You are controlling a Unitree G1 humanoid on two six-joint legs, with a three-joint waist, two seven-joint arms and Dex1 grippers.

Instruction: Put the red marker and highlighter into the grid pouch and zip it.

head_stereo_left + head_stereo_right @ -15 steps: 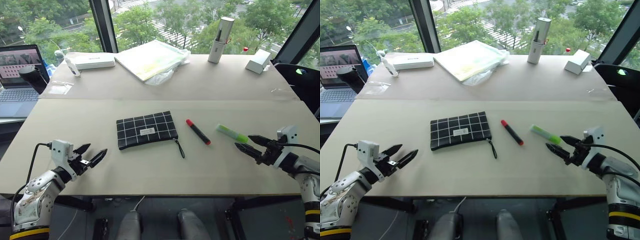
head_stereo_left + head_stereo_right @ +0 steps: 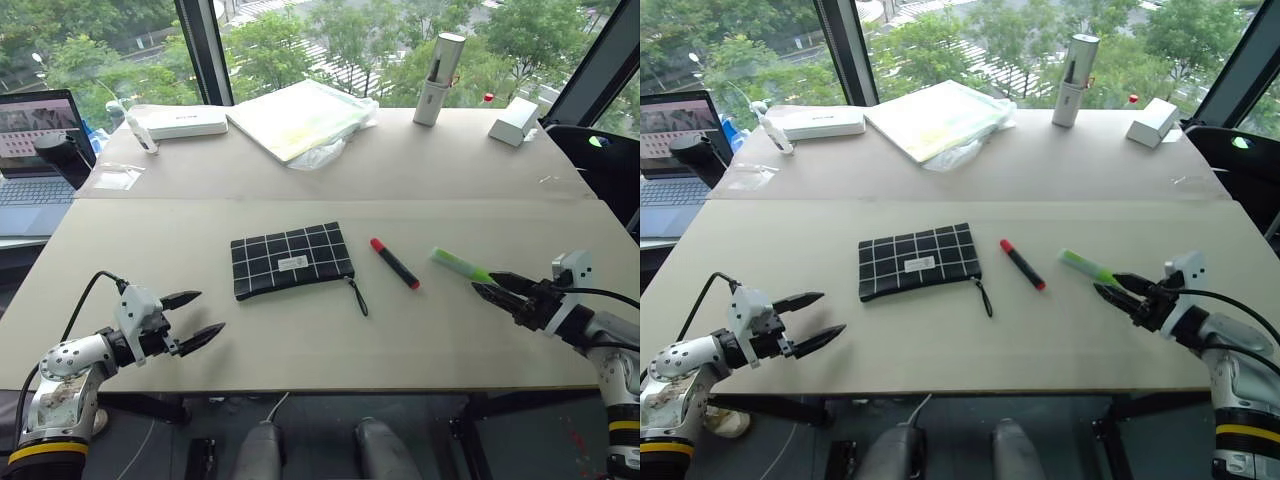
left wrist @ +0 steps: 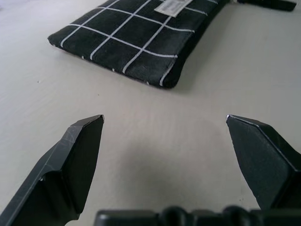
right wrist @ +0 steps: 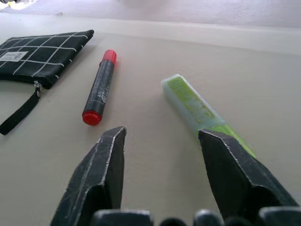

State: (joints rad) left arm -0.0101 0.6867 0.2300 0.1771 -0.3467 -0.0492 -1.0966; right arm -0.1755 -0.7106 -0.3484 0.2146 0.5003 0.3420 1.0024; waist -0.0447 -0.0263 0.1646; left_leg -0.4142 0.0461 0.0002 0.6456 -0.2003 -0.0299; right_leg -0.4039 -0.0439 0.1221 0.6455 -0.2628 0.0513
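- The highlighter point(image 4: 197, 109), on the table point(image 2: 300, 340) at the right, is best straddled by the right gripper point(image 4: 162, 136), whose fingers are parted and empty, then pinched mid-barrel.
- The left gripper point(image 2: 196, 315) is spread wide, empty, near-left of the grid pouch point(image 2: 292, 259).
- The red marker point(image 2: 395, 263), between pouch and highlighter, is smooth, round and prone to rolling; the pouch is flat, soft fabric.

Bright even daylight from the windows point(image 2: 330, 45) behind the worktop point(image 2: 300, 330); shadows soft and faint. Head views sharp, slightly bowed at edges. Wrist views: near end effector fingers point(image 3: 75, 155) and background reasonably sharp.
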